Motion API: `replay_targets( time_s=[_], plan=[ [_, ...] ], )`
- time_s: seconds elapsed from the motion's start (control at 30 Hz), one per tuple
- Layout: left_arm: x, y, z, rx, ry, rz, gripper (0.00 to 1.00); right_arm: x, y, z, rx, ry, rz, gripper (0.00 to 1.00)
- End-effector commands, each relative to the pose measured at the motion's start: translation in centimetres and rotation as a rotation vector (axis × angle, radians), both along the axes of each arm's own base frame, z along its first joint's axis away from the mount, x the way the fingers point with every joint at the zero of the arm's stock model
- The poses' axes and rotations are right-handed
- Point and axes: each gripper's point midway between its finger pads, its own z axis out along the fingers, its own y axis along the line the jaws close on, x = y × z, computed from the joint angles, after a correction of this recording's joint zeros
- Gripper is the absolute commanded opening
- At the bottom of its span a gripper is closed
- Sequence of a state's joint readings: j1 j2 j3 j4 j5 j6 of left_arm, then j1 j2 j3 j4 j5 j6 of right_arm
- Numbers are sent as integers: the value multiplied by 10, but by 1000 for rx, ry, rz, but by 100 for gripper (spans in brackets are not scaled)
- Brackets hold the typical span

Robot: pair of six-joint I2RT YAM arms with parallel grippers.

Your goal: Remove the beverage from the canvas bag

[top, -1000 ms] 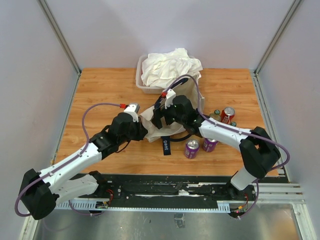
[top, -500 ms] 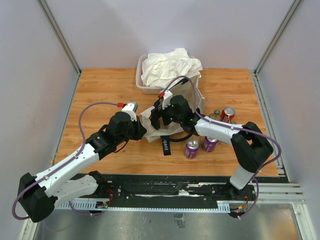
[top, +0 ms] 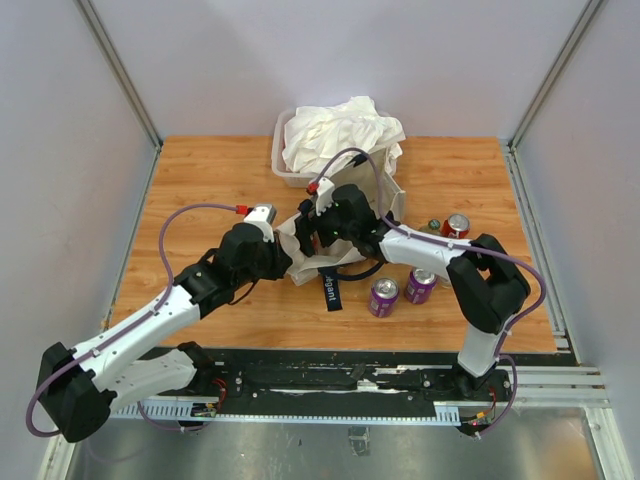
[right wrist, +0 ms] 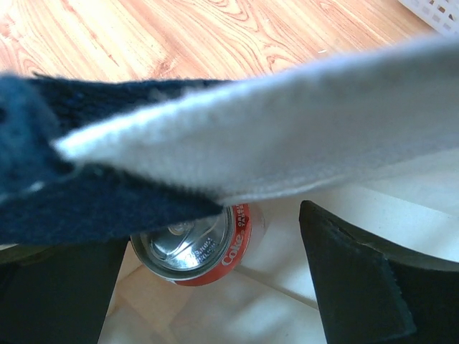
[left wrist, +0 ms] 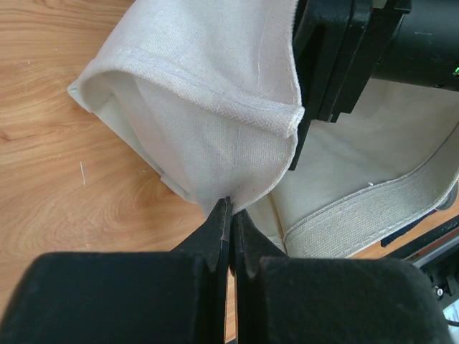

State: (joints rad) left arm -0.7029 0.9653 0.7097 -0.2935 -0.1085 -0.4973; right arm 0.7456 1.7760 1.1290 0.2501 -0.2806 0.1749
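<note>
Right-wrist view: beverage can [right wrist: 192, 252] in canvas bag [right wrist: 308, 132], top facing camera.

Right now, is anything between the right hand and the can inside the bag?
Nothing visible. The open right hand reaches under the rim of the bag, and the red can sits straight ahead between its fingers. The rim and navy strap only cross above, hiding the can's upper edge.

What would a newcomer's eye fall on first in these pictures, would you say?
Both arms meet at the cream canvas bag in the middle of the wooden table: the left gripper is pinched shut on its edge, and the right gripper reaches into its mouth, open. In the right wrist view a red Coke can lies inside the bag, just beyond those fingers. Two purple cans stand just right of the bag.
</note>
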Motion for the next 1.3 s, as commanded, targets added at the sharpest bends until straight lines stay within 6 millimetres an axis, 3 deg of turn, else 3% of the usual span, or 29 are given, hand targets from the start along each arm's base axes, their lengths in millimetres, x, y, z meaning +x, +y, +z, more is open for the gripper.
replay_targets(
  time_s=[0.0,0.17,0.33,0.57,0.87,0.97,1.07,1.13,1.27],
  plan=[
    [1,-8,4,-15,-9,-28,0,-14,-6,-43,-128,85,32,99],
    [0,-8,-5,-9,7,-25,0,-18,-18,-65,-236,114,15,99],
    [-1,-6,-13,-1,21,-22,1,-18,-26,-69,-267,113,-10,84],
    [-3,-6,-27,12,44,-27,0,-21,-33,-96,-338,161,-12,84],
    [-7,-4,-41,27,67,-31,0,-23,-40,-118,-375,184,-39,56],
    [-8,-4,-45,28,77,-32,0,-22,-41,-115,-371,173,-47,47],
    [-8,-5,-46,24,80,-35,1,-21,-40,-107,-357,151,-40,32],
    [-8,-5,-46,25,77,-34,1,-21,-39,-98,-348,130,-39,3],
    [-6,-5,-47,29,70,-27,0,-17,-35,-62,-306,51,-32,1]
  ],
)
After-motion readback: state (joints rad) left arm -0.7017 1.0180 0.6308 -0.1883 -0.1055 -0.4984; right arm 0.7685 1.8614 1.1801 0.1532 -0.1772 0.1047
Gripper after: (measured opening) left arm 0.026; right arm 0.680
